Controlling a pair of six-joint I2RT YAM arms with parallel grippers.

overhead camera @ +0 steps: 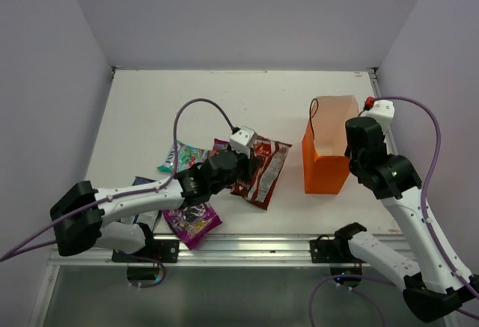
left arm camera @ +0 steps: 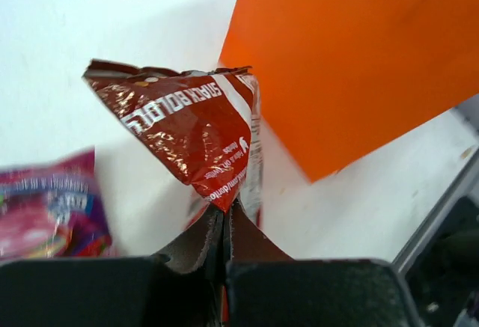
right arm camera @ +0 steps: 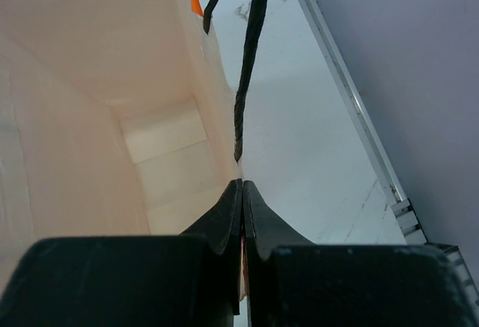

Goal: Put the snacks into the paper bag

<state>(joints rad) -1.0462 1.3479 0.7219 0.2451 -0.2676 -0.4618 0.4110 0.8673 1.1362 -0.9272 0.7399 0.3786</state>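
One paper bag [overhead camera: 325, 168] stands right of five snacks [overhead camera: 192, 222]. The left gripper [left arm camera: 226, 218] pinches the red chip bag [left arm camera: 187, 129]; the right gripper [right arm camera: 242, 192] is clamped on the paper bag's rim.

Lab test cell, bare white walls [overhead camera: 45, 43]

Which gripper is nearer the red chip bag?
Left. Left gripper is shut on a corner of the red chip bag; the right gripper pinches the paper bag, apart from it.
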